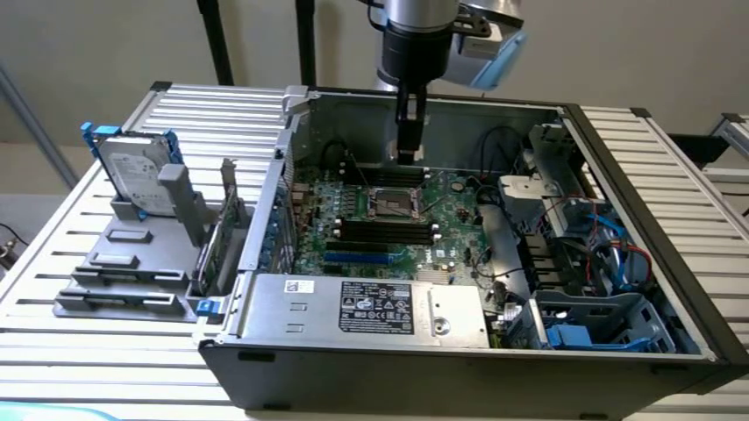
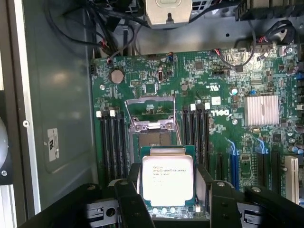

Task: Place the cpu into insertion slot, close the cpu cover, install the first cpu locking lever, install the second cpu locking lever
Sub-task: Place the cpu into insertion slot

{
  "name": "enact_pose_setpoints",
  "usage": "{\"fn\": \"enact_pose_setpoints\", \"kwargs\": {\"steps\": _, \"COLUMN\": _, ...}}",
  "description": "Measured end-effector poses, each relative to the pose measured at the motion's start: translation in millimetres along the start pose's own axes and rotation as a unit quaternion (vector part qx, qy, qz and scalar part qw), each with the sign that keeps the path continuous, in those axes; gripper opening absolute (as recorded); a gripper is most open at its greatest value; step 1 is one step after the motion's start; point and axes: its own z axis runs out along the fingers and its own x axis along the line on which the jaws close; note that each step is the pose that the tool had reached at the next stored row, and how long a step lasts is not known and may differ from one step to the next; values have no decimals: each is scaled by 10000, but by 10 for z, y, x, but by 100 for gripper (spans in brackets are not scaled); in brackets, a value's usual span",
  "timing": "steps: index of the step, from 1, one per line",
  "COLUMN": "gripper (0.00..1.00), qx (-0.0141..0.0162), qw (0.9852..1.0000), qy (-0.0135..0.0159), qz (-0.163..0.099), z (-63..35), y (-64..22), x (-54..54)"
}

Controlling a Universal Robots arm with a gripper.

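My gripper (image 1: 408,156) hangs inside the open computer case, just behind and above the insertion slot (image 1: 395,203). In the wrist view the cpu (image 2: 167,183), silvery top with printed text and a green rim, sits between my black fingers (image 2: 130,197), whose inner edges press on its two sides. The gripper (image 2: 168,173) is shut on it, above the motherboard. The insertion slot (image 2: 154,140) lies bare just beyond the chip. The cpu cover (image 2: 152,125) stands raised on the slot's far side. A thin metal lever (image 2: 177,124) runs along one side of the slot.
Black memory sticks (image 2: 111,142) flank the slot on both sides. A finned heatsink (image 2: 262,110) sits further across the board. The power supply (image 1: 363,307) fills the case's front, and cables (image 1: 597,246) crowd the exterior view's right. A hard drive (image 1: 139,171) stands outside at the left.
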Motion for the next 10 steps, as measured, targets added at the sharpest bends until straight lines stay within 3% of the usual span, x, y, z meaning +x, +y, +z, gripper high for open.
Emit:
{"fn": "enact_pose_setpoints", "kwargs": {"steps": 4, "gripper": 55, "qx": -2, "qw": 10000, "qy": 1, "qz": 0, "z": 67, "y": -106, "x": -5}}
{"fn": "enact_pose_setpoints", "kwargs": {"steps": 10, "gripper": 55, "qx": -2, "qw": 10000, "qy": 1, "qz": -11, "z": 177, "y": -117, "x": 31}}
